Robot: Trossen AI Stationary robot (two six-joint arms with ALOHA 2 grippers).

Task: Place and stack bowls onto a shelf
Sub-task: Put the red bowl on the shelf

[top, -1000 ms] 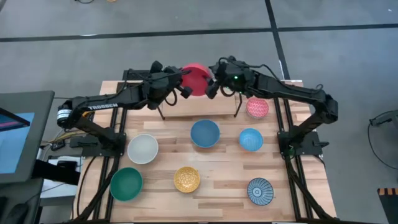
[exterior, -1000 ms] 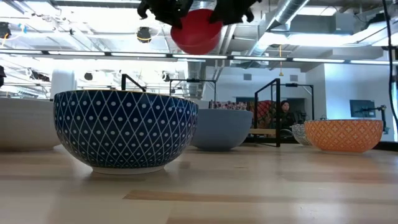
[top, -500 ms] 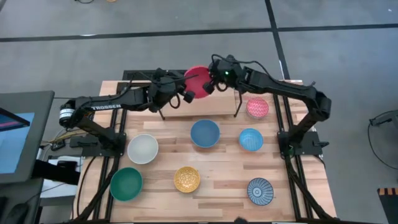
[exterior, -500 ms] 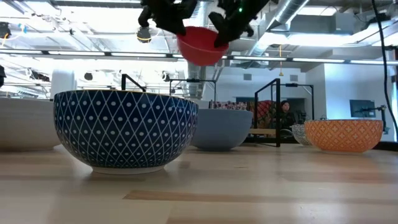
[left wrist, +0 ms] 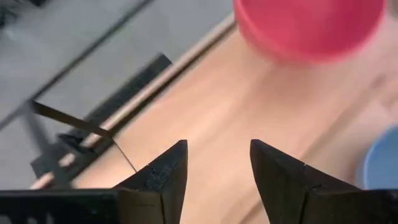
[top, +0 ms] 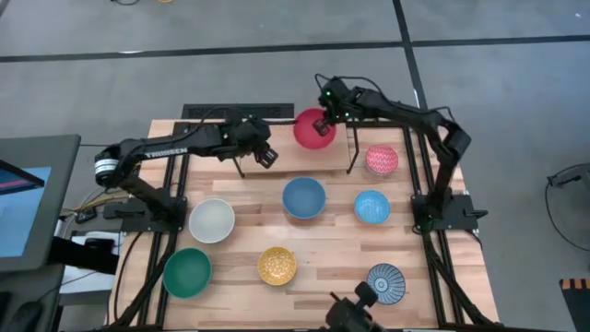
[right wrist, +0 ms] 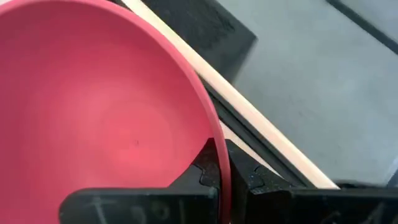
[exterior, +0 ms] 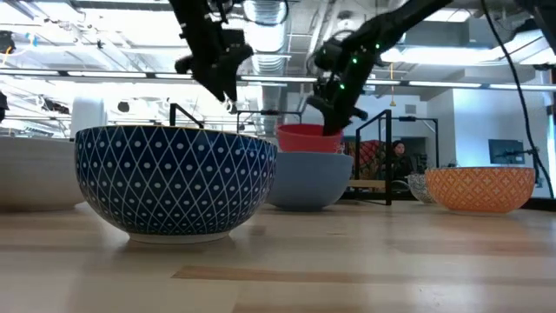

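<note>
step: first bowl onto shelf | right gripper point(top: 329, 115) jaws pinched on rim of red-orange round bowl point(top: 313, 129), over small light-wood wire-leg shelf point(top: 286, 159) (contact unclear) | left gripper point(top: 265, 153) jaws apart, empty, beside | next: seat, release

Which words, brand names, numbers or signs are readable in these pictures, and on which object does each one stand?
"TROSSEN": white letters along the dark left arm in the high view, small but legible.
No other text is readable. The dark right arm shows only a green light, no lettering. The patterned bowls, such as the navy bowl with white diamond pattern, carry decoration only. The screen at the table's left is too small to read.
</note>
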